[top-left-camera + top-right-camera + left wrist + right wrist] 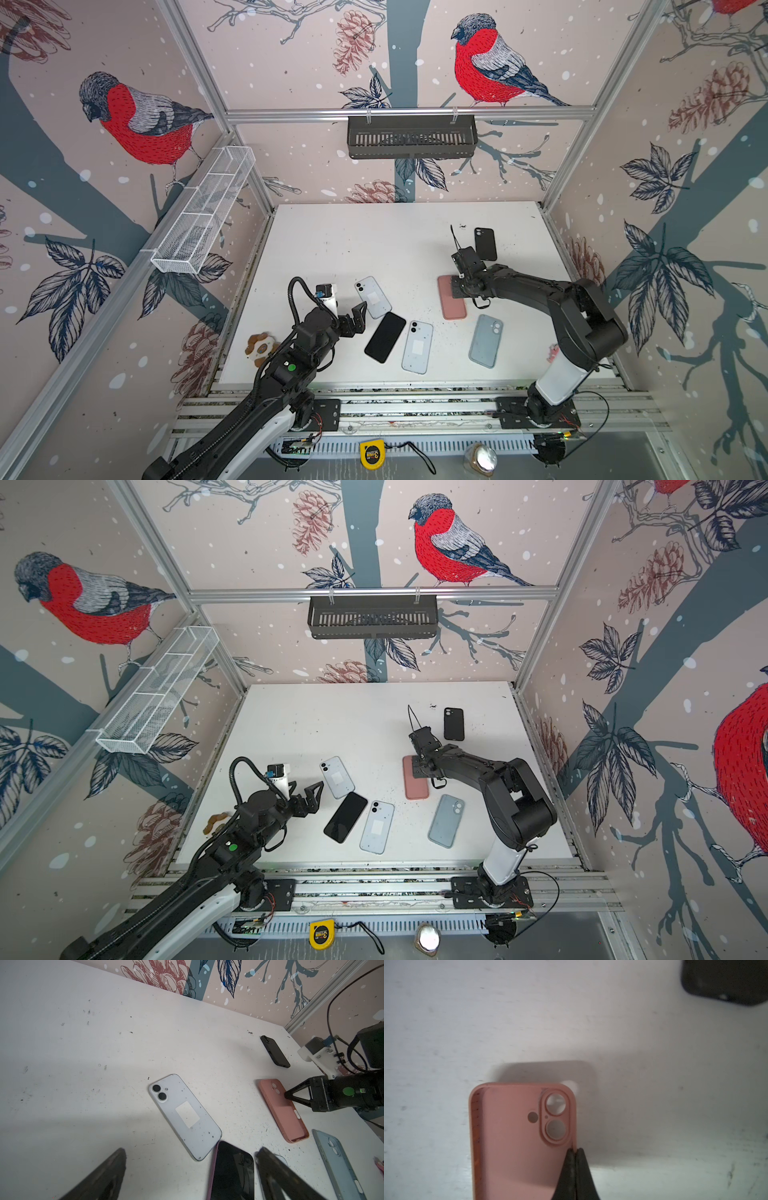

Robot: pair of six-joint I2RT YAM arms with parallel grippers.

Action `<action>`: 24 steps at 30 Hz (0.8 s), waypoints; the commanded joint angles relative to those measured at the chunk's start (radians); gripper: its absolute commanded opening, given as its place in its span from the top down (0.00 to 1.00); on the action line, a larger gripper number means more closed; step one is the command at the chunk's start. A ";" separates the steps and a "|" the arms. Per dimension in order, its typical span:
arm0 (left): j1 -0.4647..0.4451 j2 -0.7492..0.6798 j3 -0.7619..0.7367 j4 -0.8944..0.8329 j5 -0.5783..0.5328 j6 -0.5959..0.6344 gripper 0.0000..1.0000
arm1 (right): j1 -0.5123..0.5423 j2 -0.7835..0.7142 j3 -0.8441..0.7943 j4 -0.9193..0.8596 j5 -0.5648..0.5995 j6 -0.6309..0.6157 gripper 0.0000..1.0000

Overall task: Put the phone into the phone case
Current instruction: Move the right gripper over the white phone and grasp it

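Observation:
A pink phone case [512, 1136] lies hollow side up right of the table's middle [452, 305]. My right gripper [575, 1150] is shut on its thin side wall just below the camera cut-out; in both top views that gripper [419, 762] sits over the case's far end. A light blue phone [185, 1115] lies back up on the left [372, 297]. My left gripper [191, 1150] hangs open just short of it, holding nothing [351, 318]. A dark-screened phone in a purple case [385, 336] lies beside it.
A second light blue phone [417, 347], a pale blue case [486, 340] and a black case [485, 244] also lie on the white table. A plush toy [259, 347] sits at the left edge. A black basket [411, 137] and a white mesh basket [203, 212] hang on the walls.

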 commanded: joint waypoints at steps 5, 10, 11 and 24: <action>-0.002 -0.020 -0.013 0.024 0.000 0.024 0.02 | 0.081 0.078 0.127 -0.040 0.099 -0.211 0.96; -0.002 -0.032 -0.017 0.021 -0.009 0.022 0.02 | 0.091 0.137 0.214 -0.081 0.099 -0.221 0.65; -0.002 -0.036 -0.019 0.021 -0.010 0.022 0.02 | 0.094 0.131 0.222 -0.093 0.099 -0.207 0.49; -0.002 -0.064 -0.027 0.017 -0.016 0.017 0.02 | 0.378 -0.172 0.045 -0.251 -0.096 0.482 0.05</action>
